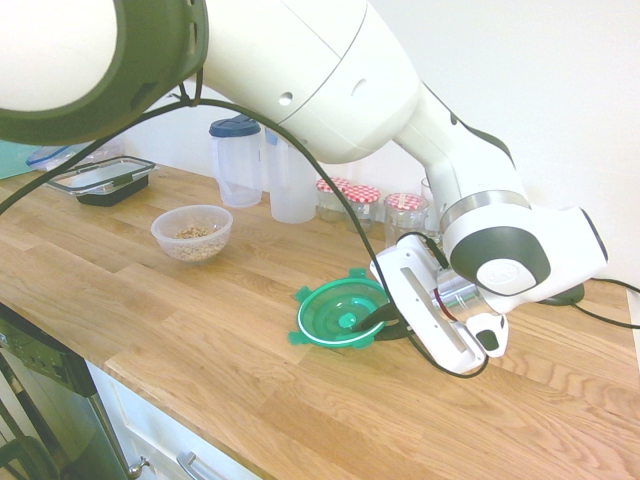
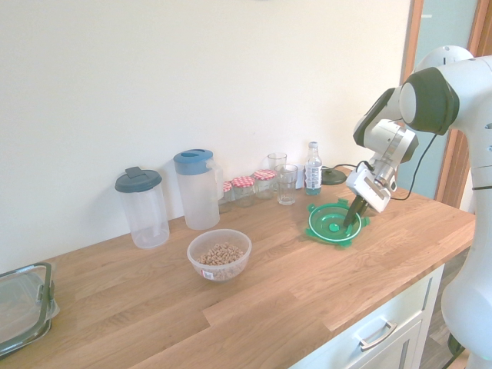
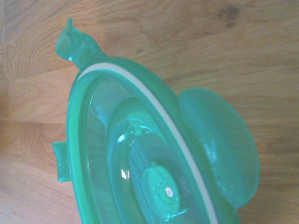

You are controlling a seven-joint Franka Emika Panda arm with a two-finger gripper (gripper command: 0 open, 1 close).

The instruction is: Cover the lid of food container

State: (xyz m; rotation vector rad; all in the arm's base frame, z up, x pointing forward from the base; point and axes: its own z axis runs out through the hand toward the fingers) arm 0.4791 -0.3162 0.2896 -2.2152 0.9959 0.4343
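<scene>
The gripper [image 1: 378, 323] pinches the near rim of the round green plastic lid [image 1: 322, 318] on the wooden surface [image 1: 230, 380]; the translucent whitish plastic bowl of brownish grains [image 1: 191, 246] lies beyond the lid, well apart from the gripper

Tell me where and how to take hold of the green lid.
Pinch the raised rim of the green lid on the side away from the bowl of grains, coming from above at a slant. The lid lies flat with its middle recessed, so one finger can probably go inside the rim, one outside. The gripper is at that side.
</scene>
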